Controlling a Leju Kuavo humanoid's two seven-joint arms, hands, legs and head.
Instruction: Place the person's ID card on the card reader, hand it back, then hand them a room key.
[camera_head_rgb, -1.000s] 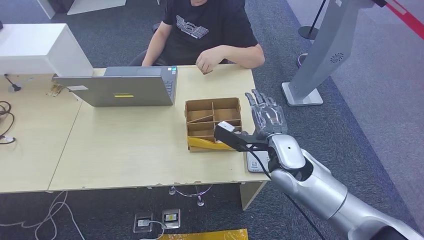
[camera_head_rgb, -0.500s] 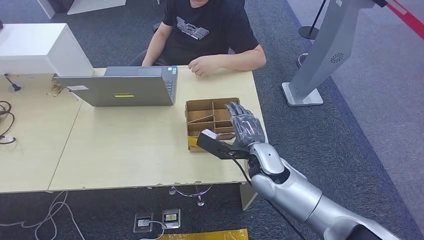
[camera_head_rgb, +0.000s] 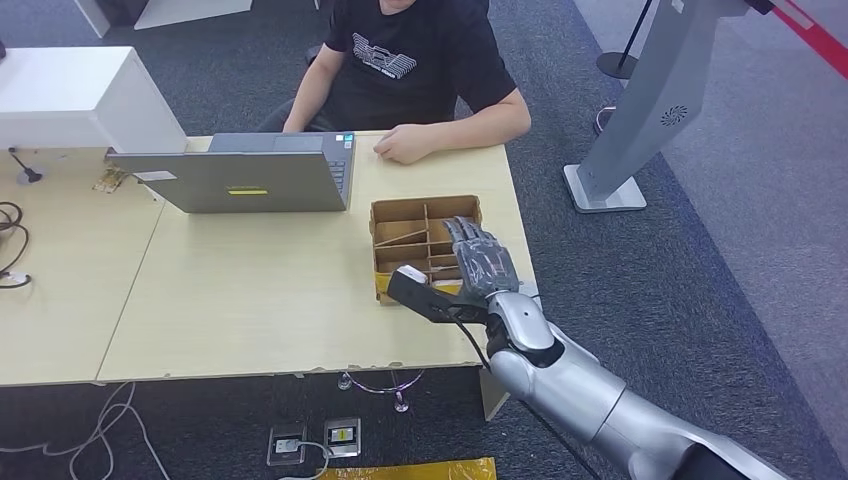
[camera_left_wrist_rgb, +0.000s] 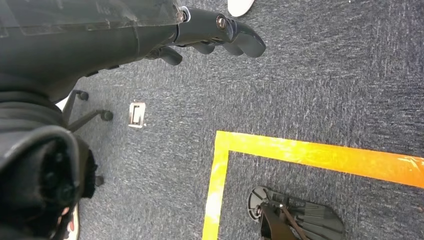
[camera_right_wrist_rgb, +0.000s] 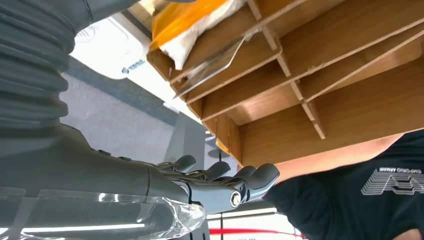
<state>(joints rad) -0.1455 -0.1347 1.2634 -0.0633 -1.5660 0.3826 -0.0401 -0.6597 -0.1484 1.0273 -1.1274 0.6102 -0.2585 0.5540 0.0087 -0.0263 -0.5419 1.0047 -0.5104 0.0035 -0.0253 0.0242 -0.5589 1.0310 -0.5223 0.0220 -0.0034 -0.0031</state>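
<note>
A: Seen the right hand (camera_head_rgb: 485, 265)?

B: Yes. Hovers flat above the wooden box (camera_head_rgb: 420, 203) on the table (camera_head_rgb: 250, 300), fingers (camera_head_rgb: 470, 235) stretched out and slightly spread over the right-hand compartments. Grips nothing.

A: Touching the box?

B: Cannot tell from the head view. From the right wrist view, looks apart from the dividers, with the fingertips short of the box's far wall.

A: And the card reader (camera_right_wrist_rgb: 107, 55)?

B: Lies white and flat just beside the box on the table's right edge, back under the wrist rather than under the fingers.

A: Found the ID card?

B: Cannot make it out. Nothing between the fingers. Just a yellow packet (camera_right_wrist_rgb: 195, 17) in the box's nearest compartment.

A: And the person's hand (camera_head_rgb: 402, 147)?

B: Rests on the table's far edge, loosely closed, well apart from the box, beside the laptop (camera_head_rgb: 250, 180).

A: Left hand (camera_left_wrist_rgb: 220, 35)?

B: Hangs over grey carpet, fingers loosely bent, holding nothing.
</note>
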